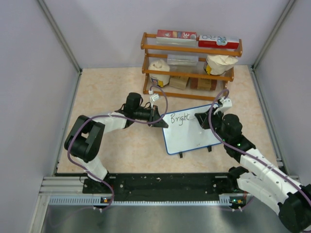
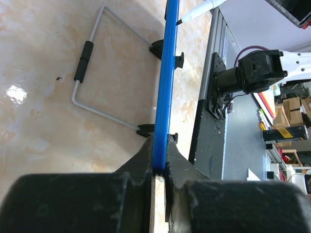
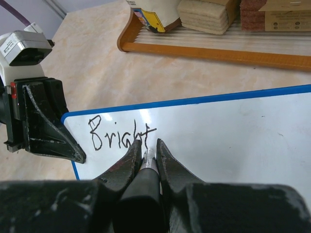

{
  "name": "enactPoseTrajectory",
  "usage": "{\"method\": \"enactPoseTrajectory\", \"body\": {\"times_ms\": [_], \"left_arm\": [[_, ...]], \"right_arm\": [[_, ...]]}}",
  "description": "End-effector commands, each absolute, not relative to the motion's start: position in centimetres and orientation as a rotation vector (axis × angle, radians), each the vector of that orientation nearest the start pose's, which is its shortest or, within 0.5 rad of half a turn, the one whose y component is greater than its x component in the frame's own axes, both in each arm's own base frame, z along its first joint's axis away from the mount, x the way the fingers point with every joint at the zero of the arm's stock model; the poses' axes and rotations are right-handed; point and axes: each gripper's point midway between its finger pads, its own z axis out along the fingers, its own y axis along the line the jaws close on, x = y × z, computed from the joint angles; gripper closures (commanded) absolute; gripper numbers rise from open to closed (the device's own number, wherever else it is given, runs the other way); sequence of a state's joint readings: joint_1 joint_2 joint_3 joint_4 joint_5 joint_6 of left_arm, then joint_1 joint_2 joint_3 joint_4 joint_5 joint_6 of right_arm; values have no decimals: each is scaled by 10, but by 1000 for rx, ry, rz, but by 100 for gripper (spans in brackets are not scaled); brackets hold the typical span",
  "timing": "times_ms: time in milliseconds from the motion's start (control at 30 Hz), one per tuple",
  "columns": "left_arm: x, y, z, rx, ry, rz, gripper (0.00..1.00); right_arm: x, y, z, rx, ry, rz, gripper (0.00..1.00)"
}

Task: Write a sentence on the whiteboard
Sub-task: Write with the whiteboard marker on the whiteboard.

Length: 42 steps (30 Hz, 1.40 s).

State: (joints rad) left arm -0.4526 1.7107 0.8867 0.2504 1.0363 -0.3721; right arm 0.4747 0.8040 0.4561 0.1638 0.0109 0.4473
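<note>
Item under inspection: the whiteboard [image 1: 192, 132] stands on the table [image 1: 116, 97], between the two arms.

Left pincer [image 1: 159, 118]: at the whiteboard's left short edge. The left wrist view shows its fingers [image 2: 177, 170] pressed against both faces of the blue rim [image 2: 167, 73], pinching the whiteboard edge-on.

Right pincer [image 3: 147, 145]: over the whiteboard's face, just right of the lettering. Its fingers are closed around a white marker [image 3: 143, 189], whose tip points down at the white surface. Whether the tip touches the surface cannot be told.

Sentence [image 3: 121, 136]: black handwriting in the whiteboard's upper left corner, reading "Bright". The rest of the face is blank white.

Wire stand [image 2: 90, 58]: a grey bent-wire frame with a black sleeve, lying on the table on the whiteboard's back side. It joins the whiteboard at two black feet.

Wooden rack [image 1: 193, 77]: on the table beyond the whiteboard's far long edge, well apart from it. It holds boxes, bags and stacked pads.
</note>
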Motion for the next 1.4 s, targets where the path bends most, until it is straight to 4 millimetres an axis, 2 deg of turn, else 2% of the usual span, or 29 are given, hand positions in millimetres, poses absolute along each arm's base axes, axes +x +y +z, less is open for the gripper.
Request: {"method": "enactPoseTrajectory", "body": {"times_ms": [0, 333, 533, 733, 1067, 1367], "left_arm": [[273, -301, 86, 765, 2162, -1408, 100], [273, -300, 86, 763, 2165, -1405, 100], [273, -300, 86, 766, 2163, -1406, 100], [274, -300, 85, 764, 2166, -1407, 100], [273, -301, 85, 766, 2165, -1410, 100], [273, -300, 85, 766, 2166, -1408, 100]], "right_arm": [[287, 154, 200, 10, 1774, 611, 100], [295, 153, 224, 23, 1715, 610, 100], [288, 150, 250, 24, 1632, 635, 100], [292, 144, 250, 24, 1641, 578, 100], [302, 151, 258, 21, 1633, 589, 100], [306, 152, 242, 22, 1678, 569, 100]]}}
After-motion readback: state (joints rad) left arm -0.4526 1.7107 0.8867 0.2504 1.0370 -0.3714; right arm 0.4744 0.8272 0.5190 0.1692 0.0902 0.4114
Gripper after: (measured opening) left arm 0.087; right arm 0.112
